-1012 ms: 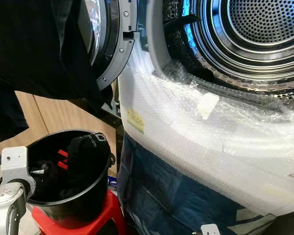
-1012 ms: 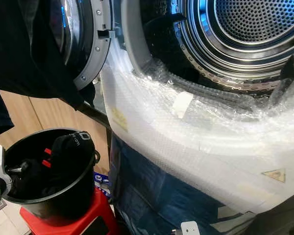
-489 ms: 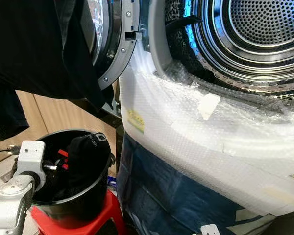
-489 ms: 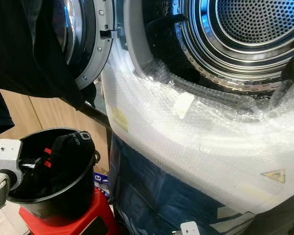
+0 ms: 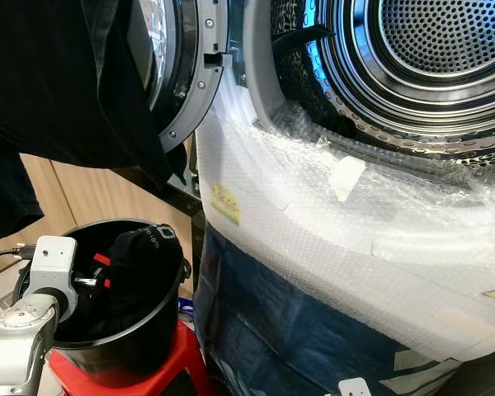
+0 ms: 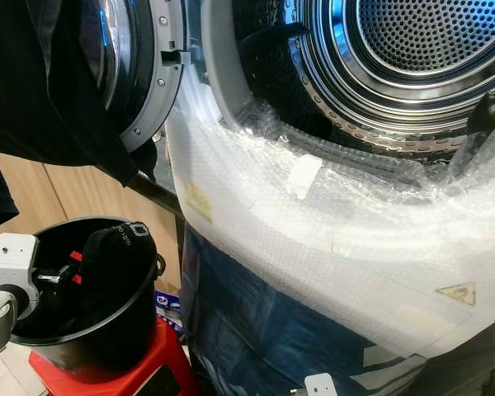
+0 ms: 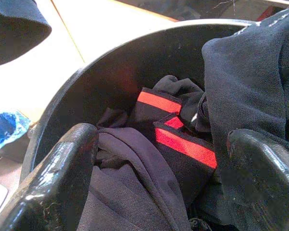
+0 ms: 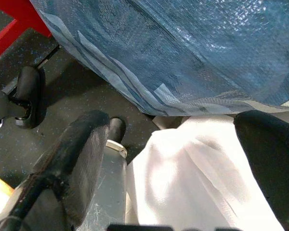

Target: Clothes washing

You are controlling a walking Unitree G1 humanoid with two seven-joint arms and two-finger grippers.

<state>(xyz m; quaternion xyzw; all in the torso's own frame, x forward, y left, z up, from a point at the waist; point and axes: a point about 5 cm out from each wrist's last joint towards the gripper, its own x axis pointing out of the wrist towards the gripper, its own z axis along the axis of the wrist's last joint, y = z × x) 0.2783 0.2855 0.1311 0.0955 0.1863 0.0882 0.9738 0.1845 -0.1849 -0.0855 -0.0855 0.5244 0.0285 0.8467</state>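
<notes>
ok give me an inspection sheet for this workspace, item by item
surface: red stool carrying the black bucket; dark speckled floor below.
job's things: dark clothes in the bucket, one with red stripes; a black garment draped over the open washer door; drum open, nothing seen inside.
clutter: bubble wrap and blue plastic sheet on the washer front.
grippers: left tool open, at the bucket mouth above the clothes; right tool open, low by the blue sheet, over white fabric.
cables: thin cable by the left wrist.
surroundings: wooden panelling behind the bucket.
</notes>
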